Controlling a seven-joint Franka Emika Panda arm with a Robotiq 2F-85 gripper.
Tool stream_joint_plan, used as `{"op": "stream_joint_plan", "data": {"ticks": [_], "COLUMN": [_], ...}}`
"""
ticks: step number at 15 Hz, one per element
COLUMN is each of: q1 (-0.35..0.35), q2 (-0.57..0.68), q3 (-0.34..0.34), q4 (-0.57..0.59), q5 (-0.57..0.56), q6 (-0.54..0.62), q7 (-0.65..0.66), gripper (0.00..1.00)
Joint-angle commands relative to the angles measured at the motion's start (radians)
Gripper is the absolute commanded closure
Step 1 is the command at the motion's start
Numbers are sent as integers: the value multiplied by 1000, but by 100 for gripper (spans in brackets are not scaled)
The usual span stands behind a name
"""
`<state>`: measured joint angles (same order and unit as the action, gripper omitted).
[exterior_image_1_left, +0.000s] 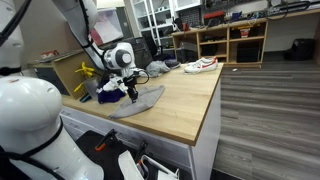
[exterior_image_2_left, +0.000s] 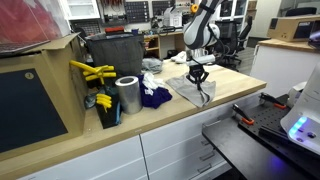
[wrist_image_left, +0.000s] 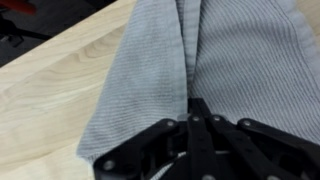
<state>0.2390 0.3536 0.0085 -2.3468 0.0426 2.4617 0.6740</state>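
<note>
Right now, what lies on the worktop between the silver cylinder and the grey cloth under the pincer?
A crumpled dark blue cloth lies between the silver cylinder and the grey cloth; an exterior view shows it plainly.

One robot arm (exterior_image_2_left: 205, 25) carries one tool (exterior_image_2_left: 199, 78). One wooden counter (exterior_image_1_left: 185, 105) bears the things. Three cloths lie on it: two grey cloths (wrist_image_left: 150, 70) and one dark blue cloth (exterior_image_2_left: 152, 96). There is one metal cylinder (exterior_image_2_left: 127, 95), one black bin (exterior_image_2_left: 112, 50) and two brown boxes (exterior_image_2_left: 40, 95). Two yellow objects (exterior_image_2_left: 92, 71) show in an exterior view, too small to name. At the counter's far end there is one white-and-red shoe (exterior_image_1_left: 201, 65); whether a second lies beside it cannot be told.
</note>
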Motion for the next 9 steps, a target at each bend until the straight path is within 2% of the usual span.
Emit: {"op": "stream_joint_plan", "data": {"ticks": [1, 4, 9], "q1": [3, 0, -28], "q2": [-65, -91, -125], "q3": [-10, -22, -6], "q4": [-45, -53, -38], "q5": [-32, -77, -132], "q6": [-73, -202, -526], "q7": [28, 47, 37], "gripper": [100, 100, 100]}}
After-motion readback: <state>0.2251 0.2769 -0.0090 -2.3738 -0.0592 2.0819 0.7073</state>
